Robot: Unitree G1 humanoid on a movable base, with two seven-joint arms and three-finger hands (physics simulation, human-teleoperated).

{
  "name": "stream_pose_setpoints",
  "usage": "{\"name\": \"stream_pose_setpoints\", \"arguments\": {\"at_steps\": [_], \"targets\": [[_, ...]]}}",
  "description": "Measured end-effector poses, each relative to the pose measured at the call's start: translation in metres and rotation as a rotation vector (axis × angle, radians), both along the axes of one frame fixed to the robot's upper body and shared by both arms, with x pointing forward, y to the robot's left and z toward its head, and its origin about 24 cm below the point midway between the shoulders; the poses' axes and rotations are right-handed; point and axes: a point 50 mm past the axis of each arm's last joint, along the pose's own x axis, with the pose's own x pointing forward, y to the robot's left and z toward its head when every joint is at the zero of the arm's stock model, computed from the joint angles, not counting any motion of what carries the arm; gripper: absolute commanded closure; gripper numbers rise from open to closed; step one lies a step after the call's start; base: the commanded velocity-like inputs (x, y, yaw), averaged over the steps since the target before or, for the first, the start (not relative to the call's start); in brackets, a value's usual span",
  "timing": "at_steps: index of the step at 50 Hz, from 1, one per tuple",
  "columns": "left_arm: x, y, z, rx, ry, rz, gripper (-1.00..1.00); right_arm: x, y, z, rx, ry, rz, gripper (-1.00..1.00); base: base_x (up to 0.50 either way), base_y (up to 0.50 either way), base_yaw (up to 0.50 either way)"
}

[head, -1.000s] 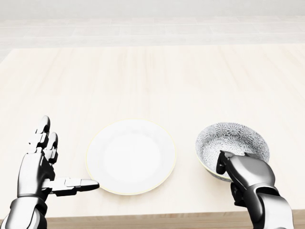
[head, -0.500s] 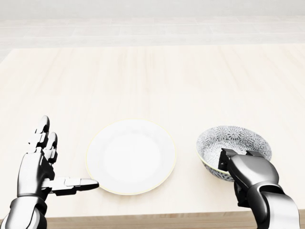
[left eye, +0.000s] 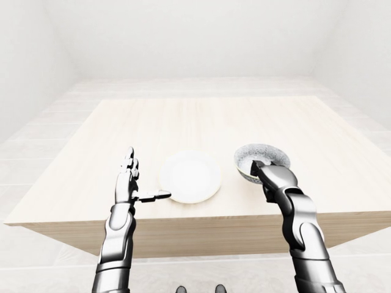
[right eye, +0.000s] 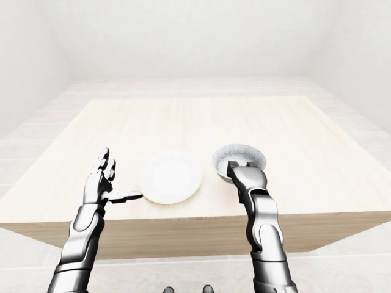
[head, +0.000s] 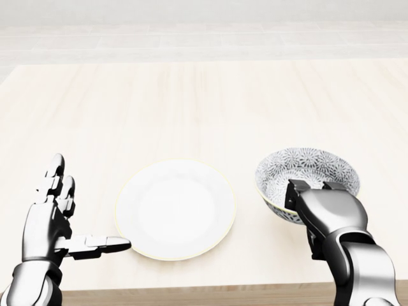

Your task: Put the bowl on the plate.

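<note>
My right hand [head: 328, 213] is clamped on the near rim of the bowl [head: 309, 169]. The bowl is just right of the plate [head: 175, 207] and not on it yet. My left hand [head: 51, 217] is by the plate's left edge, fingers spread, holding nothing. I think the grab is done, and the carry and set-down are left.

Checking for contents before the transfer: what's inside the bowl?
The bowl shows only its patterned inner surface, no contents. The right hand hooks over its lower rim in the head view, covering that part of the interior.
</note>
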Motion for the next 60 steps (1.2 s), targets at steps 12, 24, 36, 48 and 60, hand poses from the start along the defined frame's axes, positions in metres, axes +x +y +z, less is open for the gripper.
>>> {"name": "stream_pose_setpoints", "arguments": {"at_steps": [12,24,36,48,60], "targets": [[0.001,0.001,0.001,0.004,0.0,0.006,-1.0,0.008,0.017,0.011,-0.002,-0.036,0.042,1.0,0.0,0.0,0.0],[0.001,0.003,0.001,0.011,0.001,0.01,-1.0,0.021,0.039,0.02,0.01,-0.06,0.104,1.0,0.0,0.0,0.0],[0.005,0.005,-0.002,0.02,0.009,0.019,-1.0,0.031,0.067,0.024,0.05,-0.099,0.18,1.0,0.0,0.0,0.0],[0.009,0.007,-0.005,0.033,0.016,0.027,-1.0,0.033,0.089,0.03,0.091,-0.134,0.242,1.0,0.0,0.0,0.0],[0.009,0.007,-0.005,0.046,0.018,0.03,-1.0,0.029,0.107,0.033,0.128,-0.155,0.292,1.0,0.0,0.0,0.0]]}}
